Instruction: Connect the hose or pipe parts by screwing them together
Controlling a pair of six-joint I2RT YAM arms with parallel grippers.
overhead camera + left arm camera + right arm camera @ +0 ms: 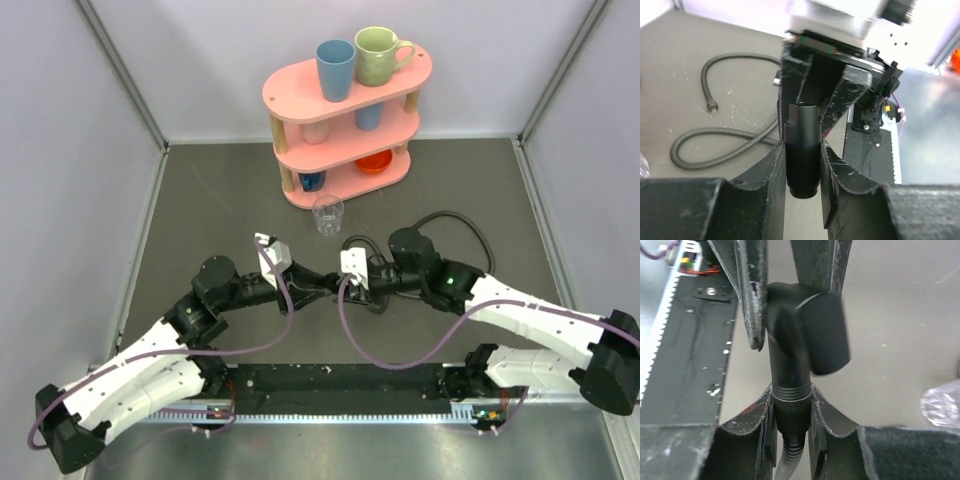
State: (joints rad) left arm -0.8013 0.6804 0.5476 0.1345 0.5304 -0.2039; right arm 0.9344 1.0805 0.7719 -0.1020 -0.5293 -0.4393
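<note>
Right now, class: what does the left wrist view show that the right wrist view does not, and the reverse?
Only the left wrist view shows the hose curled on the table. Only the right wrist view shows the clear cup. Both show the left tool and right tool each shut on a black fitting, plus the toothed black strip.

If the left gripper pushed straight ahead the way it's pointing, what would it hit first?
The right gripper, facing it. The black fitting in the left gripper would press into the hose end the right one holds; they seem to touch, though depth is unclear.
</note>
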